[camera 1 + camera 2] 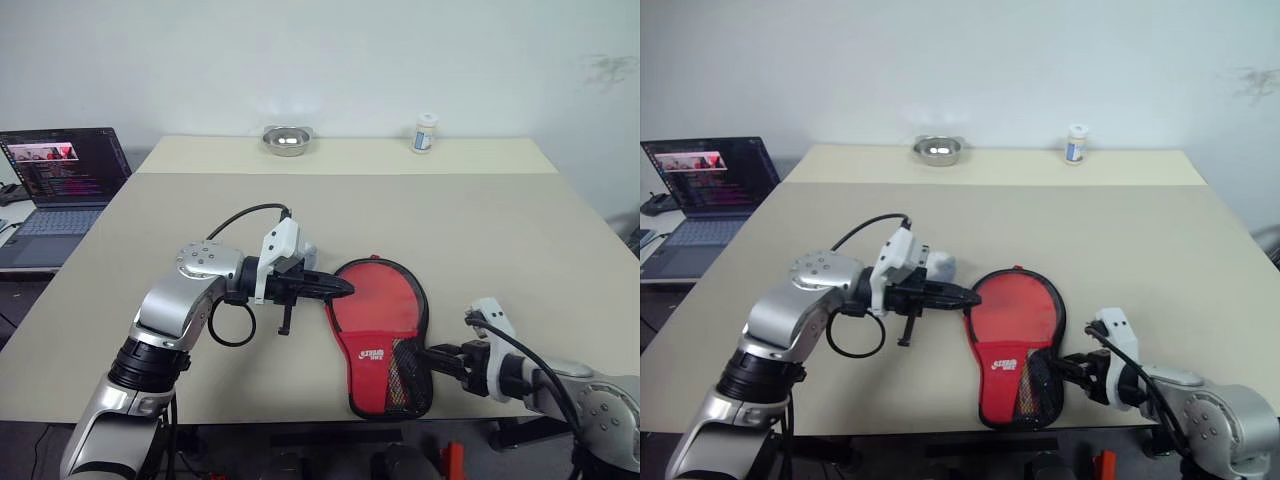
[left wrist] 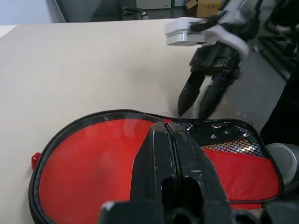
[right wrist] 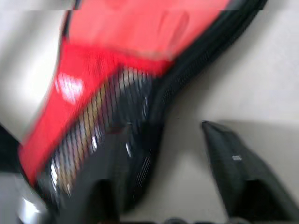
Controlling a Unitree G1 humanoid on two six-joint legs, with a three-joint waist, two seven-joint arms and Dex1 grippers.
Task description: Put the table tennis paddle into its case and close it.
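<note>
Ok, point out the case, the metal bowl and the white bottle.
case [image 1: 377, 300]: left eye view, on the red round panel.
metal bowl [image 1: 288, 140]: left eye view, on its hollow middle.
white bottle [image 1: 425, 134]: left eye view, on its labelled body.

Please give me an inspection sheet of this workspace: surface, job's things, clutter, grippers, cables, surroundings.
Surface: beige table, mostly bare.
Job's things: red case lies flat near the front edge, mesh pocket toward the robot; zipper state cannot be told. No paddle in sight.
Clutter: metal bowl and small white bottle at the far edge.
Grippers: left gripper shut, at the case's round end; right gripper open, beside the mesh end, holding nothing.
Cables: black cable loops over the left arm; another runs along the right wrist.
Surroundings: open laptop on a side desk at left; plain white wall.
</note>
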